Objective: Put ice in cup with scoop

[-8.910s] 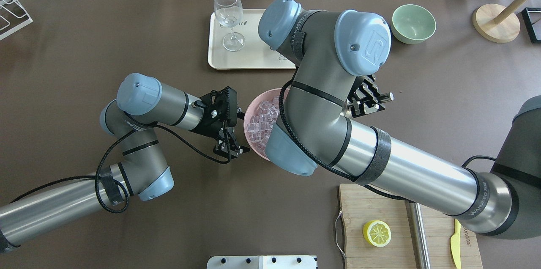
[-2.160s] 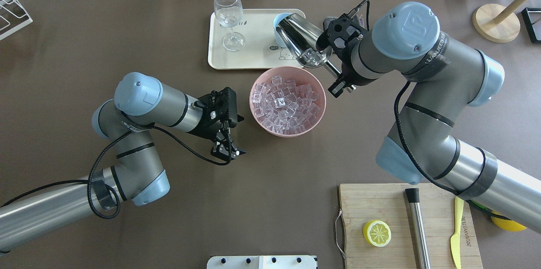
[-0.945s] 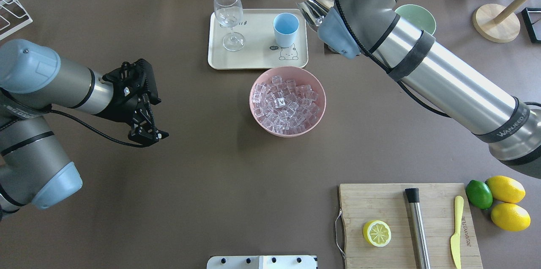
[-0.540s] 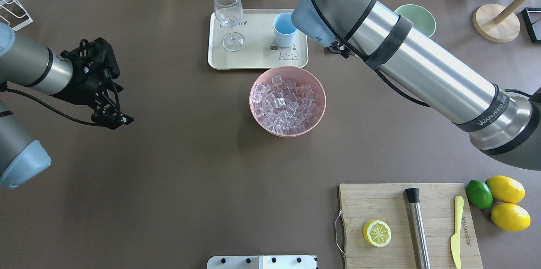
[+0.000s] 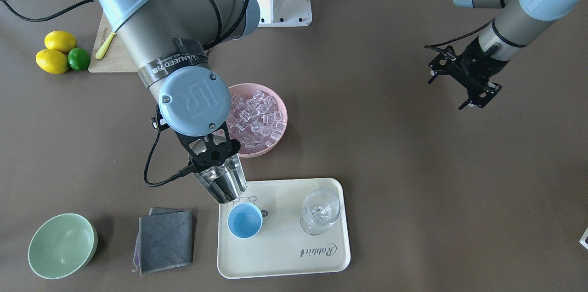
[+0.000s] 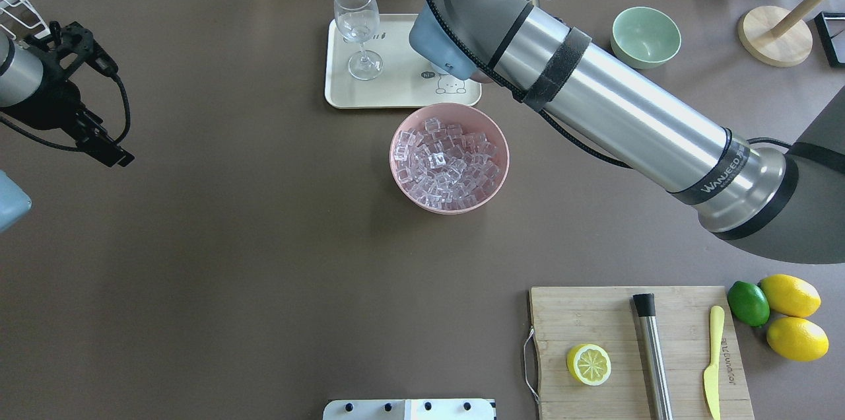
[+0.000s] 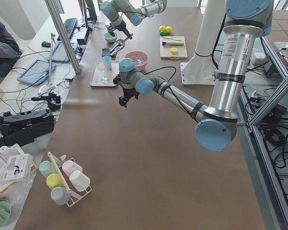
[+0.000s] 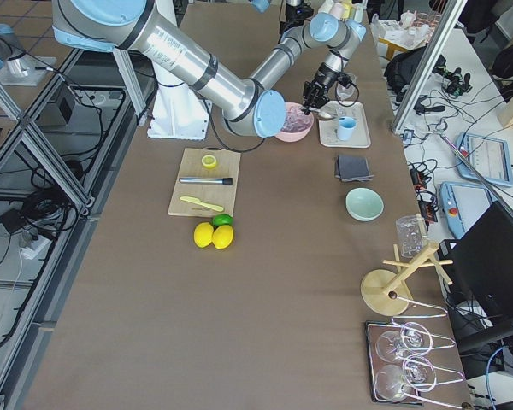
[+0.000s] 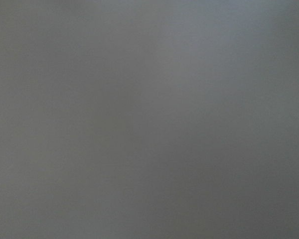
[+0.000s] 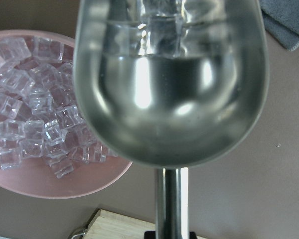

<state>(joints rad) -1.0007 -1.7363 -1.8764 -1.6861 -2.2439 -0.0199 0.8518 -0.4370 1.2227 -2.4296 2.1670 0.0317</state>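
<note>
From across the surface, the right tool [image 5: 212, 153] is clamped on the short round handle of the scoop [image 5: 223, 185] — polished steel, trough-shaped, tipped mouth-down toward the cup [image 5: 245, 220], its lip just beside the cup's rim rather than over the middle. The cup is small, matte light blue, and stands upright on a cream tray [image 5: 266, 260] next to a clear stemmed glass [image 5: 320, 211]. Behind the scoop sits a round pink bowl [image 5: 284, 129] heaped with the ice [image 5: 257, 117], glassy little cubes catching the light. The left tool [image 5: 464, 81] hangs well apart over the brown surface; its jaws are wide open. From overhead, the right arm's grey tube and blue cap hide both cup and scoop. The bowl of cubes lies just beside the tray's near edge, and a wooden board [image 6: 594, 321] lies closer to the robot. In the two side views the scoop is a small bright glint beside the cup, too small for detail. The left wrist camera gives only a flat grey blur. The right wrist camera looks along the handle into the scoop's mirror-smooth trough — a few cubes lie at its far end, with the full pink bowl below to the left.
</note>
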